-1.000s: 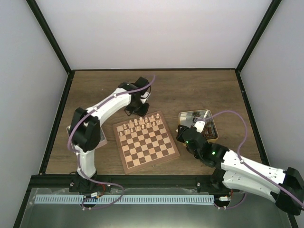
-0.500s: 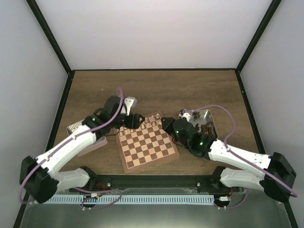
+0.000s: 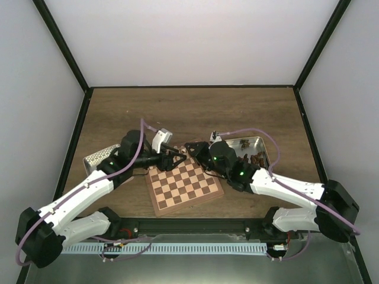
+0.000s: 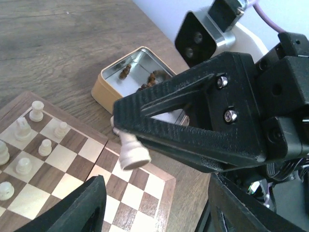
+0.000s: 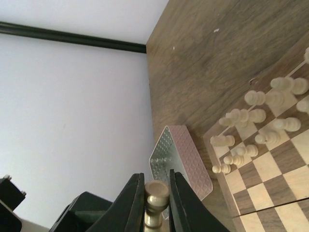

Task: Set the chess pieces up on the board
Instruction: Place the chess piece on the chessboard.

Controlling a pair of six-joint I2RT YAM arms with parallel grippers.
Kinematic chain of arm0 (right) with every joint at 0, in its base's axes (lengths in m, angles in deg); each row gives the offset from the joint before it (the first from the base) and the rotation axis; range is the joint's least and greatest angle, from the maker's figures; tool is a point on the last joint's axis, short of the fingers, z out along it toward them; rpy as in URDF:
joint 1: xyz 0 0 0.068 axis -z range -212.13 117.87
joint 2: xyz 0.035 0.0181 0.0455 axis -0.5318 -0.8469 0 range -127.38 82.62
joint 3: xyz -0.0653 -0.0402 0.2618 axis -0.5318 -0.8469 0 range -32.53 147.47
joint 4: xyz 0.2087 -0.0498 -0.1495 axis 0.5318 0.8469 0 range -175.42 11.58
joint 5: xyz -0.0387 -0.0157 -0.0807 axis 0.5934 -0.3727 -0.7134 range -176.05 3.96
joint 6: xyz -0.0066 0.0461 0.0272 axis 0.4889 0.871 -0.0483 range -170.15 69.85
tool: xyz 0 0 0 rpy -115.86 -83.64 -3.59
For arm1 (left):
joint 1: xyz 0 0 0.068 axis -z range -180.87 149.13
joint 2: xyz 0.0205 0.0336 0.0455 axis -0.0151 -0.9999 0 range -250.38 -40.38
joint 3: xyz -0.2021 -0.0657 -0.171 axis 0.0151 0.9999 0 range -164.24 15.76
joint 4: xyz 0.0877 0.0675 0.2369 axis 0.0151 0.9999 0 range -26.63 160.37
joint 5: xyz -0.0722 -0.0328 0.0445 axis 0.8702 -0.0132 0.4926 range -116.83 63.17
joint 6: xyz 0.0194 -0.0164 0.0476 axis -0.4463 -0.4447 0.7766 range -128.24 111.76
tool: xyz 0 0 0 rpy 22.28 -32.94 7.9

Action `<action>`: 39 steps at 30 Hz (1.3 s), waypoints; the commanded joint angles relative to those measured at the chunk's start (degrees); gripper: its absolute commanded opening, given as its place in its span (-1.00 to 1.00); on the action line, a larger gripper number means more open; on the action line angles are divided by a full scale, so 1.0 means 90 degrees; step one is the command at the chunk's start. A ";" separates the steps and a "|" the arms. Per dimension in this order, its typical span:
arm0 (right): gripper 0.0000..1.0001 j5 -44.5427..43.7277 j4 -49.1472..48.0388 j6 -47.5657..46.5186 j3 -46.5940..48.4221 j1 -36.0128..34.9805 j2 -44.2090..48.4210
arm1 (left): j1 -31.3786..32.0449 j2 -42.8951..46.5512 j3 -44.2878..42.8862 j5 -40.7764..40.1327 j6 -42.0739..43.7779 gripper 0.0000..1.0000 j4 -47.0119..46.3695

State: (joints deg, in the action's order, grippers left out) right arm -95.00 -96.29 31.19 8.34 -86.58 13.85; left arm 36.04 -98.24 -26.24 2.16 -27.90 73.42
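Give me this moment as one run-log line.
right gripper: shut on cream chess piece, over board far edge | left gripper: open, empty | dark pieces: in tin

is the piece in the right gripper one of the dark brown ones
No, the right gripper is shut on a pale cream chess piece, plainly seen between its fingers.

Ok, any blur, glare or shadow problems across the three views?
Top external: even light, soft shadows under the arms, sharp, but the board is small in frame. Left wrist: the right gripper looms close yet crisp, there is a bright sheen inside the tin, and its own fingers are dark and soft. Right wrist: the held piece at the lens is a bit soft, while the chess pieces beyond are sharp.
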 commanded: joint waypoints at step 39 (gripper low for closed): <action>0.24 0.5457 0.1062 -0.5014 0.0693 0.1251 0.1110 | 0.0018 0.0563 -0.0795 0.2320 0.3005 -0.88 0.1282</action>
State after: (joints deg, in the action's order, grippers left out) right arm -52.46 -88.97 -10.10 12.86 -75.44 22.77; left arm 36.30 -94.46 -33.00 17.66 -4.36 86.60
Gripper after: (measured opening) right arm 0.618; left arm 0.154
